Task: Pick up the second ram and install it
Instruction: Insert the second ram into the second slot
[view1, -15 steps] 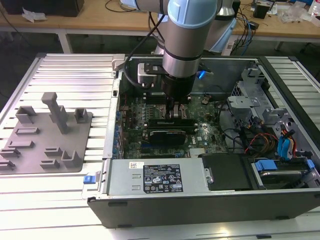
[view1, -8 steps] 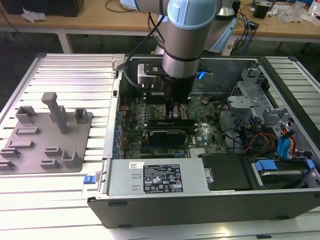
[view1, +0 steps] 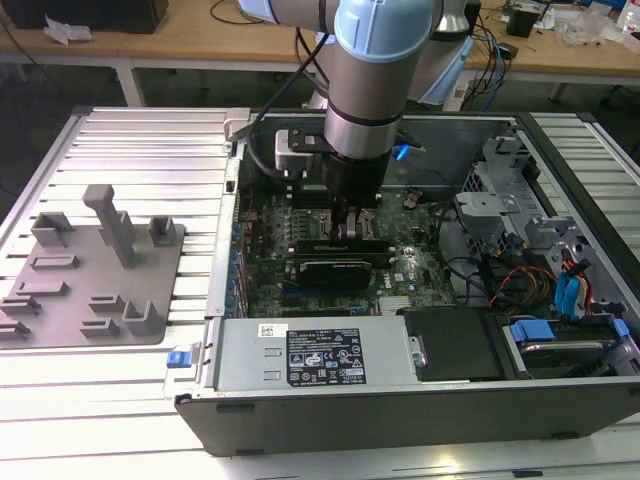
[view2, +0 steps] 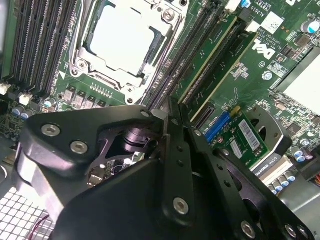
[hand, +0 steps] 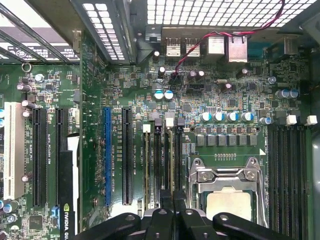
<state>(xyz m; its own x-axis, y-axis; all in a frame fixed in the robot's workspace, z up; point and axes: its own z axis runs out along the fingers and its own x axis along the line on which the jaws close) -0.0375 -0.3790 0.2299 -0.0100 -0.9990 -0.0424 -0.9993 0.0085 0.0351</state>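
The black fingers (view2: 167, 150) of the gripper (view2: 172, 112) are drawn together, with no gap visible between them and nothing that I can make out clamped there. Their tips are low over the bank of long black memory slots (view2: 187, 47) beside the silver square processor socket (view2: 122, 35). Just past the tips, two thin green strips stand on edge in neighbouring slots. I judge the nearer one to be the second ram (view2: 207, 56), a flat, narrow, dull green memory stick already in its slot rather than in a grasp (though I cannot tell whether the tips are touching its top edge). In the first wrist view the gripper (hand: 172, 200) is lined up with the same slots, whose white end latches (hand: 146, 128) sit at their far ends. In the exterior view the gripper (view1: 350, 215) reaches straight down into the open dark grey computer case (view1: 400, 420), with the grey plastic holder plate (view1: 90, 280) well apart on the ribbed metal worktop (view1: 130, 150). The step in hand looks like seating, late in the task. Finishing it calls for even, straight-down pressure along the stick until the latches close, without tilting it.
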